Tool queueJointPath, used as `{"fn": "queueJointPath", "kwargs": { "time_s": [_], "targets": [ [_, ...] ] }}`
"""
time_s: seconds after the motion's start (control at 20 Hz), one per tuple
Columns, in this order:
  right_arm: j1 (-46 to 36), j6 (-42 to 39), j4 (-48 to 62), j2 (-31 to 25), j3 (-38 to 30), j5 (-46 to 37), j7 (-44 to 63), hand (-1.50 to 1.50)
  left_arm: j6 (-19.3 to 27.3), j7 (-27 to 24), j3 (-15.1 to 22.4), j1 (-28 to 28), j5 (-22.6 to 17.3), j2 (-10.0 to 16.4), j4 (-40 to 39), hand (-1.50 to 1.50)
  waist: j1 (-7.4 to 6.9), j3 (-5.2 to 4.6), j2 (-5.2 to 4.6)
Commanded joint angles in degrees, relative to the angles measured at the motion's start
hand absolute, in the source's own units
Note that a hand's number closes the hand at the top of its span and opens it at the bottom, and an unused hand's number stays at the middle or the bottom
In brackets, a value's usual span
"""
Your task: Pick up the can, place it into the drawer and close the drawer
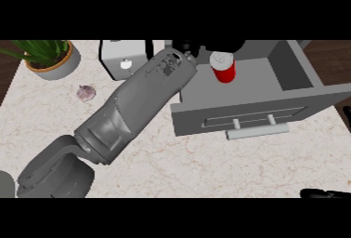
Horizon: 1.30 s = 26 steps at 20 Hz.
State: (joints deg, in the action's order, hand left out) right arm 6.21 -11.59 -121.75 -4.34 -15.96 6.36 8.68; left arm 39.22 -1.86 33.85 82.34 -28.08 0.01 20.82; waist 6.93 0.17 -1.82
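Red can (224,72) stood upright in the open drawer (240,95), back-left corner. Left robot hand (184,46) sat just beside the can's top; couldn't tell if spread or pinching. Right robot hand (322,193) barely showed at btm-right of the tabletop (205,162), state unclear too.

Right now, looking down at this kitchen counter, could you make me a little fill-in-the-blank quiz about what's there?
1. The can standing upright in the drawer has a ___ body.
2. The drawer is ___, with its handle toward the robot.
3. The left hand is close by the top of the ___.
4. The potted plant sits at the far ___ corner of the counter.

Missing words: red; open; can; left.
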Motion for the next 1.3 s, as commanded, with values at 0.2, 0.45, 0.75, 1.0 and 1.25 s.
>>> {"fn": "queueJointPath", "kwargs": {
  "time_s": [0.2, 0.45, 0.75, 1.0, 1.25],
  "targets": [
    [-0.4, 0.1, -1.9, 0.5, 2.0, -0.3, 1.9, -1.50, 4.8, -3.5, 1.8, -3.4, -2.3, 0.0, -0.5, -1.50, 1.25, -0.05, -0.24],
    [0.7, 0.7, -1.3, 1.1, 1.3, -1.8, -0.6, -1.50, 6.1, -1.6, 2.2, -1.1, -4.5, 0.0, 1.1, -1.50, 0.12, -0.02, 0.31],
    [0.5, -0.6, -3.6, -3.0, 2.9, -11.7, -6.1, -1.50, 5.2, -2.1, 1.1, -0.5, -6.9, 0.0, -0.1, -1.50, -0.08, -0.04, 0.10],
    [-1.4, -1.1, -5.3, -6.0, 4.4, -16.7, -6.2, -1.50, 5.6, -4.0, 0.9, -1.5, -9.5, 0.0, 1.9, -1.50, -0.59, -0.08, 0.19],
    [-3.4, -0.3, -8.4, -7.5, 6.8, -23.2, -4.4, -1.50, 6.7, -4.6, 1.1, -0.8, -11.5, 0.0, 3.7, -1.50, -1.89, -0.13, 0.75]
  ]
}}
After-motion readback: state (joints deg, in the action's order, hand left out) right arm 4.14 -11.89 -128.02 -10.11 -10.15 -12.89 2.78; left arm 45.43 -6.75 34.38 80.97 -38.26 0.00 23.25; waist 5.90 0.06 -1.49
